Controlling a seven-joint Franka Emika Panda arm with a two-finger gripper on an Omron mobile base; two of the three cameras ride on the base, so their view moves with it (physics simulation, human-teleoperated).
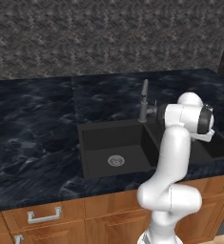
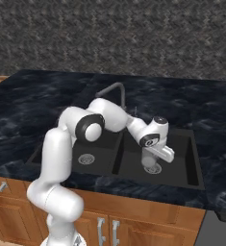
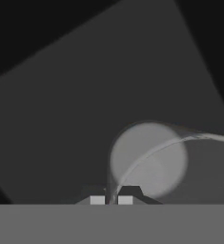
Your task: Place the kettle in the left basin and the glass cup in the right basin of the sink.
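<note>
Dark marbled counter and a grey stone wall frame the matte-black sink before you. At left, the left basin holds just its silver drain; the slim grey tap rises behind the divider. Further right, your gripper hangs low inside the right basin, fingers clenched on the rim of the glass cup, which sits over that basin's floor.
</note>
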